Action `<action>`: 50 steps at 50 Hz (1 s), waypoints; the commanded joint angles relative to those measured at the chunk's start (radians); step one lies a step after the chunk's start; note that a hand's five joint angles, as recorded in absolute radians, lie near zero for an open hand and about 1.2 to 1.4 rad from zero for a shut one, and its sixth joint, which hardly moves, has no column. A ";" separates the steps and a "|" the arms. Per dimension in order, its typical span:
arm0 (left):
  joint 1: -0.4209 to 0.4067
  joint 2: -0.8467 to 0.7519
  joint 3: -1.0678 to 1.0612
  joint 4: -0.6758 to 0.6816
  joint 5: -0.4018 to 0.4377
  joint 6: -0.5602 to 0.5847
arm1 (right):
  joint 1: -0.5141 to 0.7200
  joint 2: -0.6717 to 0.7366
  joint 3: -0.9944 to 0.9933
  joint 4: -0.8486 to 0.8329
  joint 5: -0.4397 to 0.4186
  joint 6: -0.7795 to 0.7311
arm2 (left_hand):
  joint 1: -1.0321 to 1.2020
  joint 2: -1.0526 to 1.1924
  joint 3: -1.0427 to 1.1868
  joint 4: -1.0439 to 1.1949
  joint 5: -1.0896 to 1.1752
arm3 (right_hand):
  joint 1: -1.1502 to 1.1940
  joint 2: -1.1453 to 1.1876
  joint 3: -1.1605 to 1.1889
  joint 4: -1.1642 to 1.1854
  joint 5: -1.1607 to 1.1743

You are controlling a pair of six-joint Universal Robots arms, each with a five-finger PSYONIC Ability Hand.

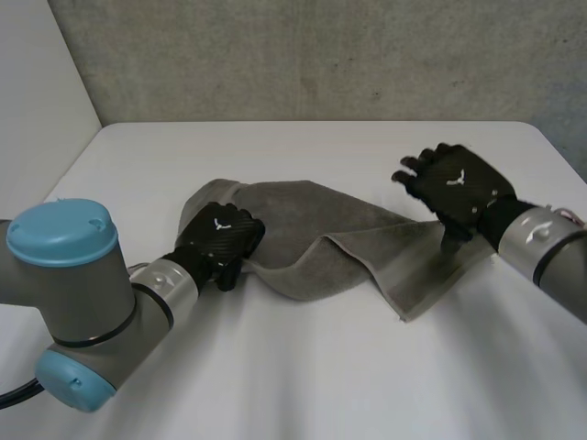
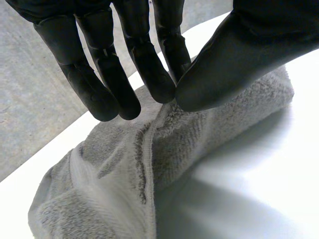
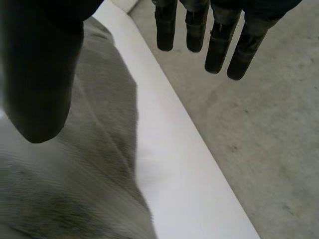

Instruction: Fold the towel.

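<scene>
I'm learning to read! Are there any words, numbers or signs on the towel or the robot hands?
No words or numbers can be read anywhere.
On the left robot hand: a small white mark on its back, a sign and not letters.
On the right robot hand: the same kind of small white mark.
On the towel: plain grey, with no label to be seen.

The towel [image 1: 312,243] is plain grey-brown, with a flat woven band near its hem; the table [image 1: 321,367] is white. The left hand [image 1: 218,240] and right hand [image 1: 456,188] are black, each with a small white mark; the wall [image 1: 321,55] is mottled grey.
</scene>
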 commanded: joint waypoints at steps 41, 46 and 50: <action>0.038 -0.023 0.013 0.002 -0.002 -0.008 | 0.064 0.215 0.212 -0.167 0.050 -0.161 | -0.053 -0.124 -0.151 -0.122 -0.270 | 0.512 0.520 0.523 0.517 0.515; 0.038 -0.025 0.013 0.004 -0.001 -0.008 | 0.081 0.221 0.193 -0.172 0.052 -0.159 | -0.053 -0.124 -0.151 -0.122 -0.270 | 0.521 0.529 0.532 0.526 0.524; 0.038 -0.025 0.013 0.009 -0.002 -0.008 | 0.090 0.229 0.178 -0.170 0.060 -0.158 | -0.053 -0.124 -0.151 -0.122 -0.270 | 0.527 0.534 0.538 0.532 0.530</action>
